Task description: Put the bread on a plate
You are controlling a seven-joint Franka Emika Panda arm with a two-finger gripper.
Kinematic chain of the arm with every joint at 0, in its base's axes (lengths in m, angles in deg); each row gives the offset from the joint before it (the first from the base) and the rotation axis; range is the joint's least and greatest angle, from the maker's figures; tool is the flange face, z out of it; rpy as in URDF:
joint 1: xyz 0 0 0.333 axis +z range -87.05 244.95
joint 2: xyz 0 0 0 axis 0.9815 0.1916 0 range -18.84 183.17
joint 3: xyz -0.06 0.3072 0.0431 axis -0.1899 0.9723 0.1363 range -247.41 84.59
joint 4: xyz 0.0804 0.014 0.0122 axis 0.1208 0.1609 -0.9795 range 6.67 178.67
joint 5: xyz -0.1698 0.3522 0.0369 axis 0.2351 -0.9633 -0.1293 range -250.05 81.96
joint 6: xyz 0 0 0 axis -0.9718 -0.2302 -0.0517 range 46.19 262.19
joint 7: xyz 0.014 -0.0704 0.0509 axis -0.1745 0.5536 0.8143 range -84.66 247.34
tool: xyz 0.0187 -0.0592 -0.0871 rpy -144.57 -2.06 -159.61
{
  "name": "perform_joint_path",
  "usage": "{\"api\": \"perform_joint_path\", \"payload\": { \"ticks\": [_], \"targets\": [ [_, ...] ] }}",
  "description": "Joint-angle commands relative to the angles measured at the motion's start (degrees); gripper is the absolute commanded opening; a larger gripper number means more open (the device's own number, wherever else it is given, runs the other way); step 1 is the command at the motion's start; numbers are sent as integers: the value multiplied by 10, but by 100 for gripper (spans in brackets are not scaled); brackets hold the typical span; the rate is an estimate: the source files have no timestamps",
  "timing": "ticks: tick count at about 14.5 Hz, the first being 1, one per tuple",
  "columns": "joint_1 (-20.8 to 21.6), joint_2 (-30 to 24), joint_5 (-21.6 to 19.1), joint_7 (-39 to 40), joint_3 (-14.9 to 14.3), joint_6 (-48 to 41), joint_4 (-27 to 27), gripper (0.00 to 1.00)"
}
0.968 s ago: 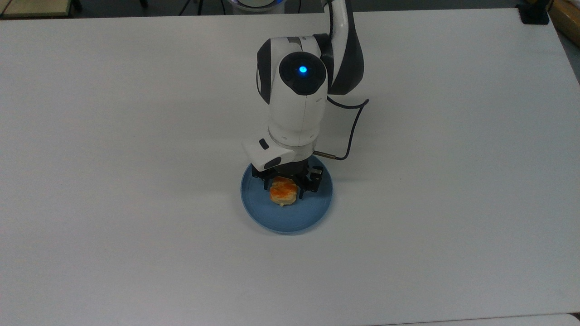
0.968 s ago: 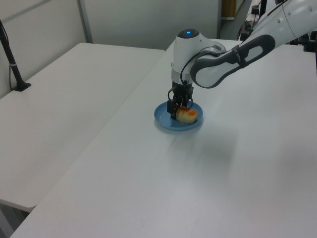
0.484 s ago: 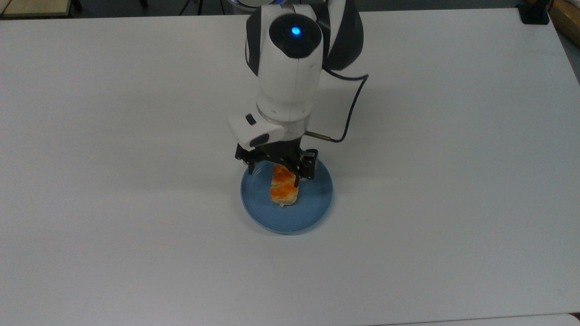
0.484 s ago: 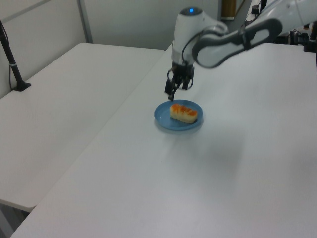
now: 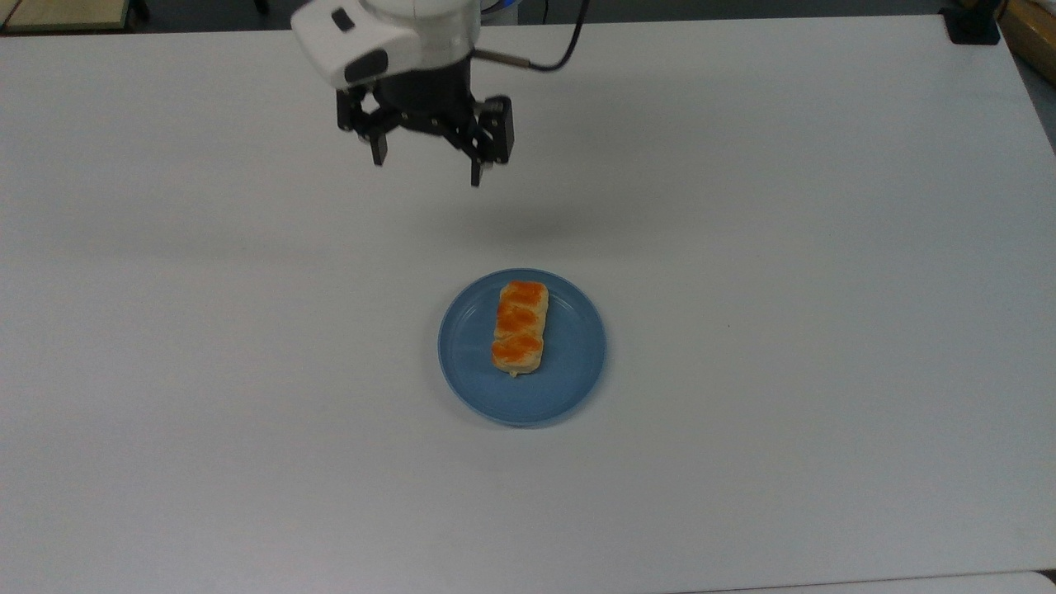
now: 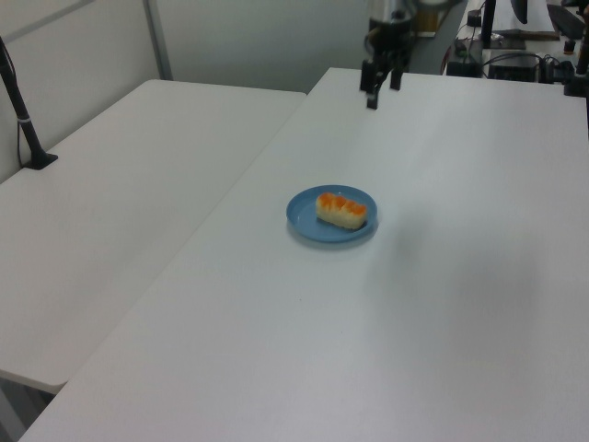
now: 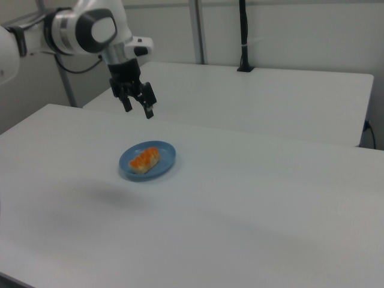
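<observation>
The white bench (image 5: pixel 825 330) takes up nearly everything I can see, a wide plain top with a second white table (image 6: pixel 138 166) butted along its far side in the left view's left, and a black post (image 6: pixel 23 120) clamped at that table's edge. On the bench, about midway across in the top view, sits the blue plate (image 5: pixel 569 388), flat and round with a low rim, set well in from every edge, so nothing is at risk of sliding off. The bread roll (image 5: pixel 520 327) lies on the plate, pale yellow with three orange-brown glazed patches facing up, its long side running toward the top view's top and bottom, resting a little to the top view's left of the plate's middle and wholly inside the rim. That looks to me like the job done: the roll is lying flat on its underside with nothing touching it. The Franka arm (image 7: pixel 84 30) is reaching in high above the bench, its wrist pointing straight down, well apart from the plate and toward the top view's upper left. The claw (image 5: pixel 425 169) hangs from it empty, its two black fingers spread wide apart with clear air between them, and in the right view it is plainly well above the bench surface.
</observation>
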Motion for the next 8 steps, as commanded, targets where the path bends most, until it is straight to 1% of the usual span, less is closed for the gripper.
{"api": "perform_joint_path", "payload": {
  "ticks": [1, 3, 5, 8],
  "targets": [
    [-6, -70, 1, 50, 9, -23, 58, 100],
    [-6, -81, 2, 65, 4, -19, 69, 100],
    [-6, -79, 2, 66, -5, -19, 68, 100],
    [-7, -75, 1, 66, -9, -19, 68, 100]
  ]
}}
